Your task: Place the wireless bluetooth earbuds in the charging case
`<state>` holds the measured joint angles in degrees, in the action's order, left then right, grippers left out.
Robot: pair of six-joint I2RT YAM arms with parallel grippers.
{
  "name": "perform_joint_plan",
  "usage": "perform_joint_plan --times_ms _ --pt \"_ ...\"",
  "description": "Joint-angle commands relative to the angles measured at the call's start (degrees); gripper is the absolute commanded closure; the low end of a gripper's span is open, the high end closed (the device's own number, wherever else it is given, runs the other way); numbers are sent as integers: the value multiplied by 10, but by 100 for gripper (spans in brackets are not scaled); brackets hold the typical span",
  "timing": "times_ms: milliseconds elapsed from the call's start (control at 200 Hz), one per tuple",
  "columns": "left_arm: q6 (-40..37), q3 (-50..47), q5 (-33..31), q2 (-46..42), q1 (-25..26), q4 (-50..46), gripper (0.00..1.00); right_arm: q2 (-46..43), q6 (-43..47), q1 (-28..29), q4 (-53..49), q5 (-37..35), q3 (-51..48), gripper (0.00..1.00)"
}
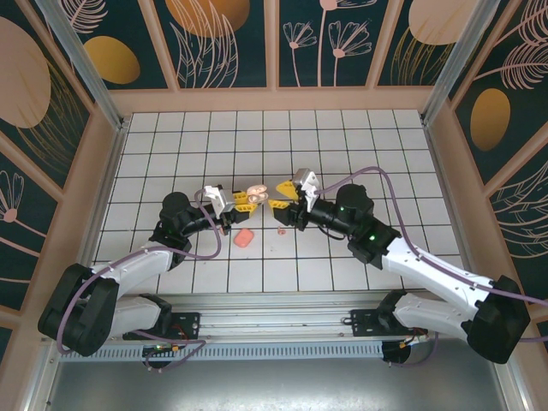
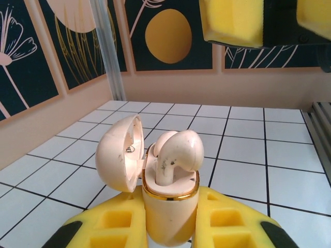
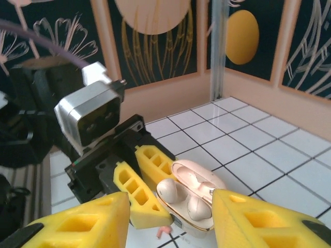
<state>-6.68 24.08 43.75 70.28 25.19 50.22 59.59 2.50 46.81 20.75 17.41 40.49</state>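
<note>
**Case gripped in the left fingers, both buds sitting in it**

Closest to me in the overhead view, the left arm (image 1: 128, 274) and the right arm (image 1: 428, 270) rise from the near edge of the white tiled surface (image 1: 342, 137). Both reach in toward its middle. A little way out from them, a salmon-pink rounded block (image 1: 245, 238) lies alone on a tile. It is on my side of the fingers and apart from them.

Just beyond the block the two arms meet tip to tip. My left fingers (image 2: 116, 227) are closed hard on the lower body of the charging case (image 2: 170, 219), one yellow pad on each side, and hold it upright. Its lid (image 2: 119, 155) is swung open and stands to the left in the left wrist view.

The earbuds (image 3: 168, 190) are in the case. From the right wrist I see two pale rounded heads side by side in the wells, just inside the gold rim (image 2: 170, 195). From the left wrist, the nearer bud stands well proud of that rim, and I cannot tell whether it is seated all the way down.

My right fingers (image 3: 83, 222) are parted with nothing between them. They face the open case from just beside it, and from overhead I see a narrow gap between them and it.

Farther back, bare tiles run to the peach-framed wall panels (image 1: 223, 43) with their dark floral print.
</note>
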Motion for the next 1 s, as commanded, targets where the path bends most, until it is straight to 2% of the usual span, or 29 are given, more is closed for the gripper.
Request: perform_joint_plan --times_ms 0,265,380,996 --pt "-19 -7 -10 -8 0 2 90 -13 -88 -1 -4 -55 10 53" --pt "-17 -9 -11 -16 1 1 91 51 -161 4 -54 -47 56 44" --pt "-21 -12 -15 -21 0 -3 90 86 -161 10 -68 -41 85 41" --pt "-15 -8 -1 -24 0 1 91 141 -134 14 -54 -39 96 40"
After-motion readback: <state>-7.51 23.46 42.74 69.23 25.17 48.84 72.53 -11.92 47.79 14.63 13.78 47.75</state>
